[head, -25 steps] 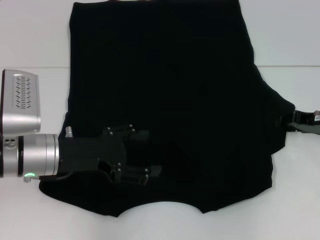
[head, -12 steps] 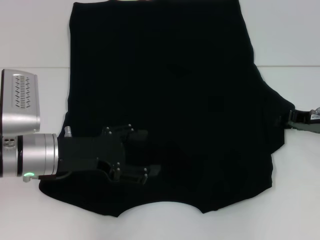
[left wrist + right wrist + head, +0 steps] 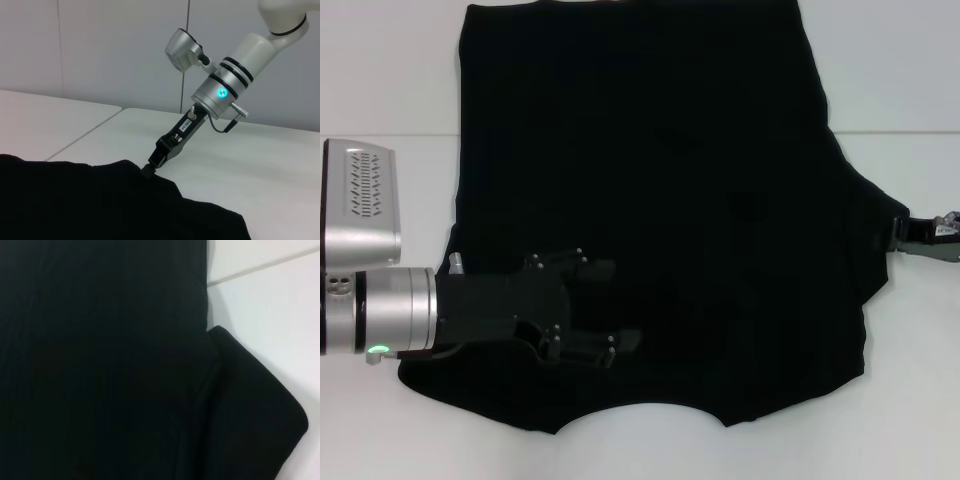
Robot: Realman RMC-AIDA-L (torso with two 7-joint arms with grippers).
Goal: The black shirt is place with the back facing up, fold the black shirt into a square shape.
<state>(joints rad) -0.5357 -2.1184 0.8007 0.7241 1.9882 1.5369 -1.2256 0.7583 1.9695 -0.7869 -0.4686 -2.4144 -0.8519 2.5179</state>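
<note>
Left gripper over, right gripper at the edge of the black shirt, which lies spread on the white table.

The shirt lies flat and plain side up, covering most of the table's middle. The left gripper lies over the shirt's left sleeve area near its lower left corner, its two black fingers parted with a gap between them; they pinch no fabric, but whether they rest on the cloth or are above it, and how far, cannot be told. The right gripper meets the shirt's right sleeve edge, its tip narrowed onto the raised cloth there, apparently gripping the fabric.
</note>
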